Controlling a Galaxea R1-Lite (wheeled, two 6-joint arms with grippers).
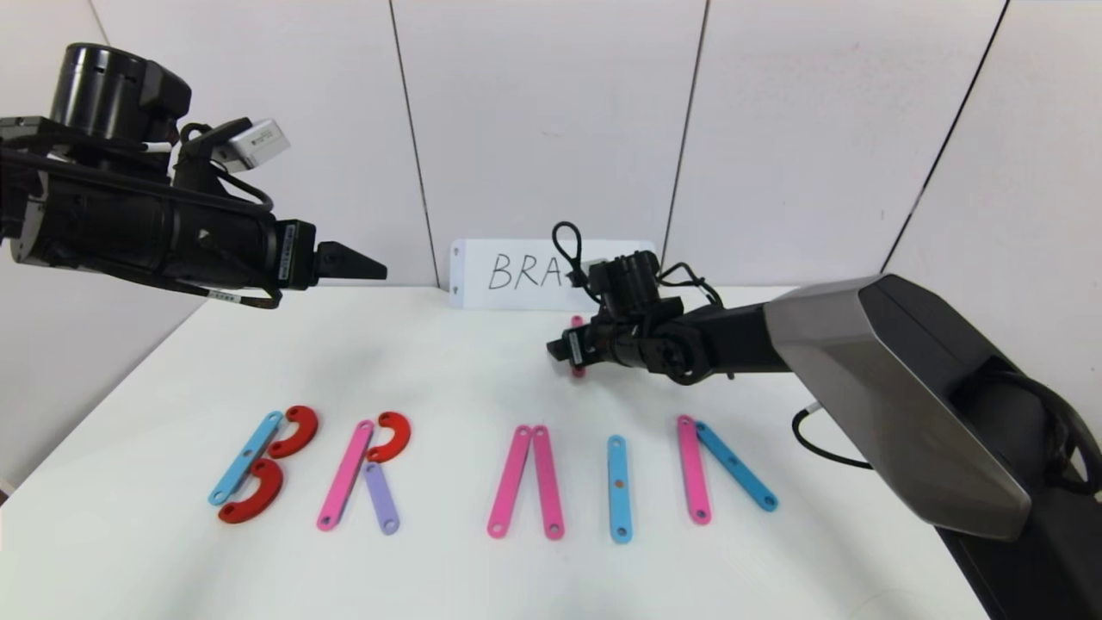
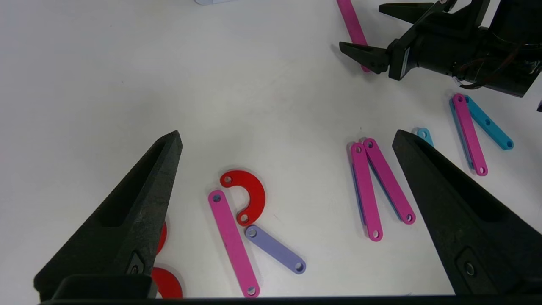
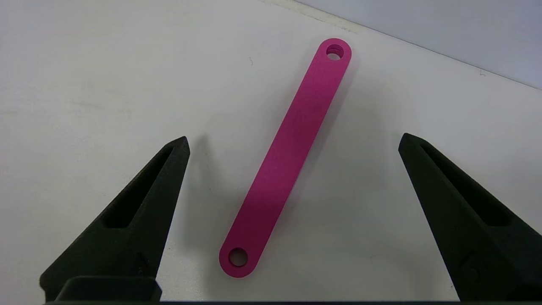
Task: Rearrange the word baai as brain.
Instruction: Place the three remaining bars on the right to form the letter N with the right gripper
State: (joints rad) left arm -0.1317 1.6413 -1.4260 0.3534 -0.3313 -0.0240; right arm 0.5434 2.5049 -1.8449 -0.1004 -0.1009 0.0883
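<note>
Mostly done: B, R, A, I stood in the front row, N [image 1: 723, 469] lacked its last stroke. Right gripper [image 3: 292, 146] hung open over the spare pink strip [image 3: 287, 159] by the card; left gripper [image 1: 366, 265] open, raised, idle.

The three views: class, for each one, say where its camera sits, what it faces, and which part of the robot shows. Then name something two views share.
Head view: on the robot's head, facing forward and down at the table and letter pieces; both arms show.
Left wrist view: on the raised left arm, looking down; open left end effector frames the R.
Right wrist view: low over the table; open right end effector straddles the loose pink strip.
Shared: that strip also shows in the left wrist view.
</note>
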